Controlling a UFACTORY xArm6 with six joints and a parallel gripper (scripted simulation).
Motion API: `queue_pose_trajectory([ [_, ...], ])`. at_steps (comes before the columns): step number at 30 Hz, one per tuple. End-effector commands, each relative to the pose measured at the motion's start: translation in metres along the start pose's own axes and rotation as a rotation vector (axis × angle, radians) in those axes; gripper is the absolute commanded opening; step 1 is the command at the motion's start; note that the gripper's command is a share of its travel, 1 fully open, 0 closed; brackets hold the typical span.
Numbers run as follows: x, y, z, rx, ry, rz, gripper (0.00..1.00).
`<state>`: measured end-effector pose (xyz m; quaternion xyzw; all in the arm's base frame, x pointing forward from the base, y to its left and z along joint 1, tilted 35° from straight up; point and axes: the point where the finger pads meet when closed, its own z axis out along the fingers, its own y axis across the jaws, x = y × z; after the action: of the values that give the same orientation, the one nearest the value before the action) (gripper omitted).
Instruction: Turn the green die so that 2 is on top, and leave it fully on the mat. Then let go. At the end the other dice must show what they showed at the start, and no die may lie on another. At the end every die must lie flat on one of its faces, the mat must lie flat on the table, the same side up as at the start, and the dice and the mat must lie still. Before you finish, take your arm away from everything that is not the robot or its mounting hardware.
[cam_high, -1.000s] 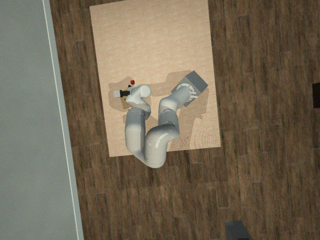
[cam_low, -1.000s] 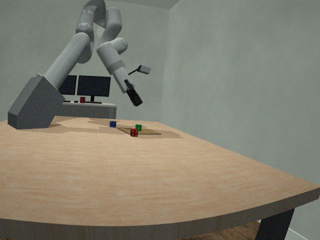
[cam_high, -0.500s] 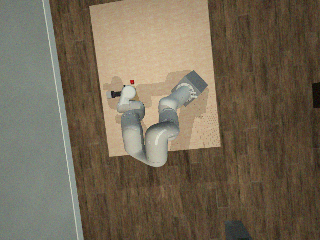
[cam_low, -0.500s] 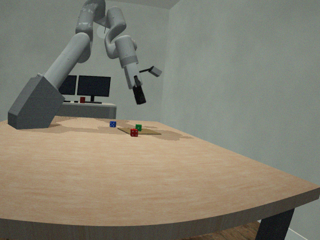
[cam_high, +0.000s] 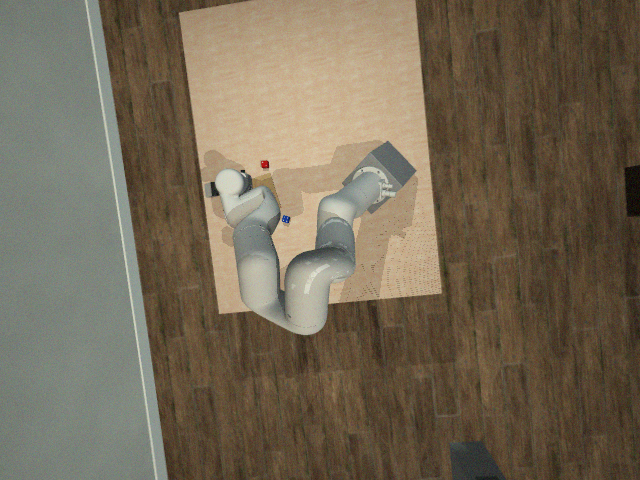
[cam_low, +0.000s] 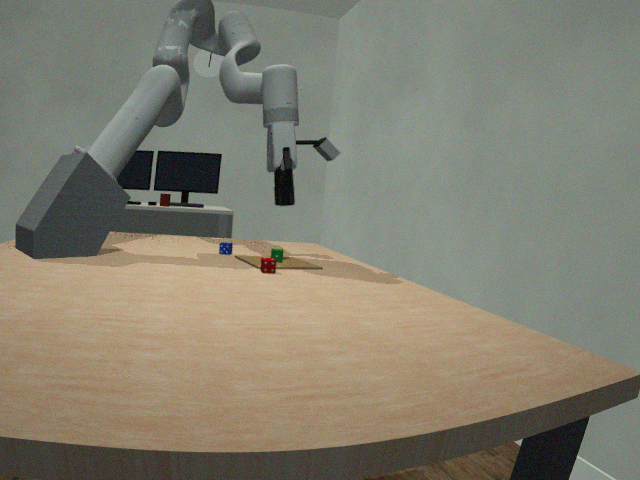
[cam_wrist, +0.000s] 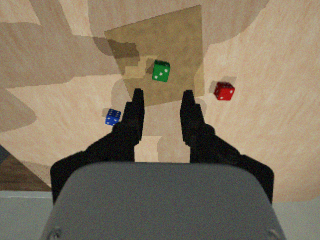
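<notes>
The green die (cam_wrist: 161, 70) lies flat on the small brown mat (cam_wrist: 162, 60), fully inside its edges. It also shows in the exterior view (cam_low: 277, 254) on the mat (cam_low: 281, 262). The pips on its top face can be counted in the wrist view. My gripper (cam_wrist: 162, 101) (cam_low: 283, 198) hangs high above the mat, pointing straight down. Its fingers stand apart with nothing between them. In the overhead view the arm's wrist (cam_high: 230, 181) hides the green die and most of the mat.
The red die (cam_wrist: 224, 91) (cam_low: 268, 265) (cam_high: 264, 164) lies on the table just off the mat's edge. The blue die (cam_wrist: 113, 117) (cam_low: 225, 248) (cam_high: 285, 219) lies on the table off the other side. The arm's grey base (cam_low: 67, 206) stands off to the left of the mat in the exterior view.
</notes>
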<state>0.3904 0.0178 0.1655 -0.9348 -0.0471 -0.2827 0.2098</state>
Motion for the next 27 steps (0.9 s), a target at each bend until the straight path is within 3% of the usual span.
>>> queue_pose_trajectory([
  [1,0.007,-0.001,-0.002,0.009,-0.127,0.009,0.42],
  [9,0.007,0.0,-0.002,0.006,-0.142,0.01,0.42],
  [10,0.007,0.0,-0.002,0.006,-0.142,0.01,1.0],
  [22,0.006,0.0,0.0,0.006,-0.141,0.02,1.0],
  [27,-0.004,-0.001,0.029,0.001,-0.141,0.125,1.0],
])
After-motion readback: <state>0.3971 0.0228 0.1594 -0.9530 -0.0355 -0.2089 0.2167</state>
